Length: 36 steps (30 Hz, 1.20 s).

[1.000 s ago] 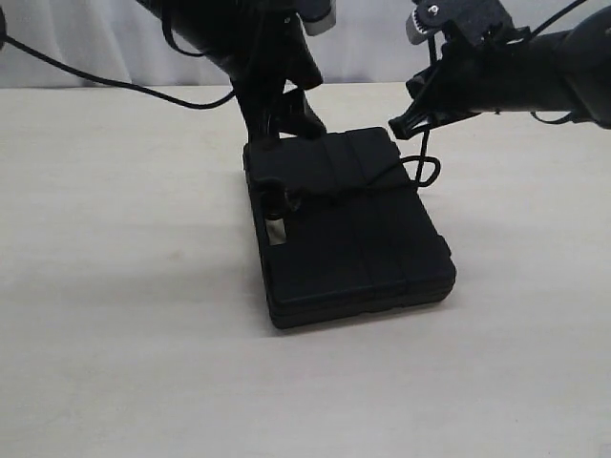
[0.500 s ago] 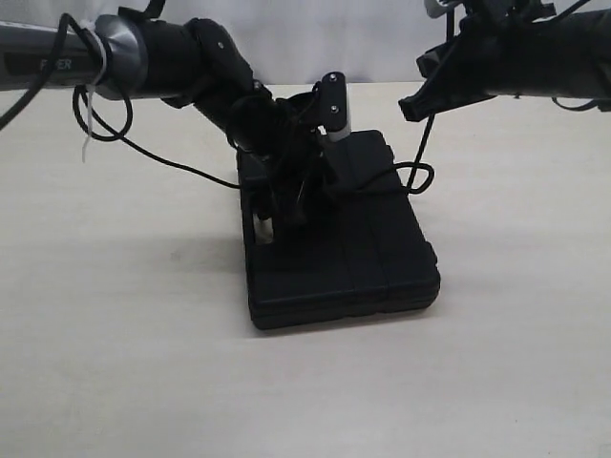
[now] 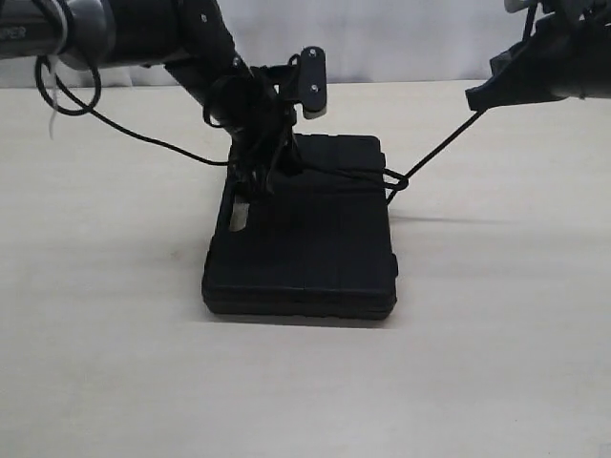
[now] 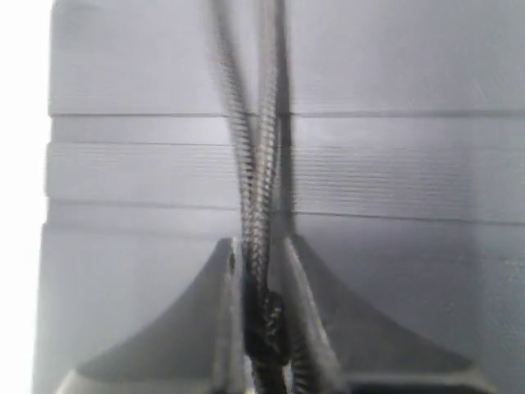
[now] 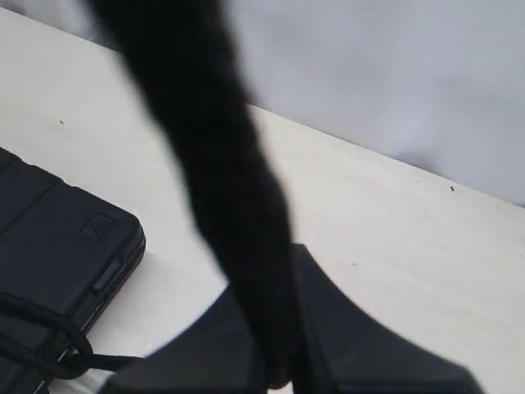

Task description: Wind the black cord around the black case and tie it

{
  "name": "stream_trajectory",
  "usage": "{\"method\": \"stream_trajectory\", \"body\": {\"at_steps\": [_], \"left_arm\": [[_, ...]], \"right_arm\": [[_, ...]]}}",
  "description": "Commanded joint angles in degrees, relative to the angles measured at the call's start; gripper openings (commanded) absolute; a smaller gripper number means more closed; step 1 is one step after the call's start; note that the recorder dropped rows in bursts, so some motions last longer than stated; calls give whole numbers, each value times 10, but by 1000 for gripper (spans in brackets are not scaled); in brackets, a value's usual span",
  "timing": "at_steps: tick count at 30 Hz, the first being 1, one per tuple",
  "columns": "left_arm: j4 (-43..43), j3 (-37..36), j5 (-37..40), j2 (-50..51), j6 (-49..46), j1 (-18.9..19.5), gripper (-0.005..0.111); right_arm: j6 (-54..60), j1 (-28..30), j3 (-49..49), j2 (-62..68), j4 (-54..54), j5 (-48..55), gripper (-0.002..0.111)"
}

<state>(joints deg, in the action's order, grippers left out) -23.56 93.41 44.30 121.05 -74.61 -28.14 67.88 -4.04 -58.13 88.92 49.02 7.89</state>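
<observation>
The black case (image 3: pixel 305 248) lies flat in the middle of the table, ribbed lid up. The black cord (image 3: pixel 434 148) crosses its far end and runs taut from a knot at the case's right edge up to my right gripper (image 3: pixel 475 97), which is shut on it. My left gripper (image 3: pixel 256 176) presses down over the case's far left part near the handle cut-out. In the left wrist view the left gripper (image 4: pixel 258 250) pinches two cord (image 4: pixel 254 172) strands and a small knot above the lid (image 4: pixel 394 164). In the right wrist view the right gripper (image 5: pixel 283 263) clamps the blurred cord (image 5: pixel 205 123); the case (image 5: pixel 57 238) corner shows beside it.
Glossy arm cables with a white zip tie (image 3: pixel 52 72) hang from the left arm at the far left and trail over the table (image 3: pixel 477 363). A pale curtain closes off the back. The case's handle cut-out (image 3: pixel 240 217) faces left.
The left gripper came down onto the case and closed on the cord. The right gripper rose to the right, drawing the slack loop taut. The case slid and turned leftward.
</observation>
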Motion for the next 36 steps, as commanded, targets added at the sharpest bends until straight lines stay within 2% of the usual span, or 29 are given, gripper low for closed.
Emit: {"method": "stream_trajectory", "body": {"at_steps": [1, 5, 8, 14, 17, 20, 23, 25, 27, 30, 32, 34, 36], "left_arm": [[26, -1, 51, -15, 16, 30, 0], [33, -1, 65, 8, 44, 55, 0], [33, -1, 59, 14, 44, 55, 0], [54, -1, 55, 14, 44, 55, 0], [90, -1, 70, 14, 44, 55, 0], [87, -1, 85, 14, 46, 55, 0], [52, -1, 44, 14, 46, 55, 1], [50, -1, 34, 14, 46, 55, 9], [63, -1, 40, 14, 59, 55, 25], [83, -1, 87, 14, 59, 55, 46], [84, -1, 99, 14, 59, 55, 51], [72, -1, 76, 14, 59, 54, 51], [-2, -1, 31, 14, 57, 54, 51]], "right_arm": [[-2, 9, 4, -21, 0, -11, 4], [-2, 9, 32, -59, 0, -43, 4], [0, 9, 48, -70, 0, -79, 4], [1, 12, 56, -71, 0, -84, 4], [0, 48, 78, -71, 3, -95, 4], [-27, 97, 84, -71, 3, -68, 4], [-28, 102, 86, -56, 3, -60, 4], [-28, 101, 86, -34, 3, -70, 4], [-27, 101, 86, -17, 3, -87, 4], [-27, 101, 86, -11, 3, -88, 4], [-27, 101, 86, -8, 3, -89, 4], [-27, 101, 86, -8, 3, -89, 4], [-27, 101, 86, -8, 3, -89, 4]]}}
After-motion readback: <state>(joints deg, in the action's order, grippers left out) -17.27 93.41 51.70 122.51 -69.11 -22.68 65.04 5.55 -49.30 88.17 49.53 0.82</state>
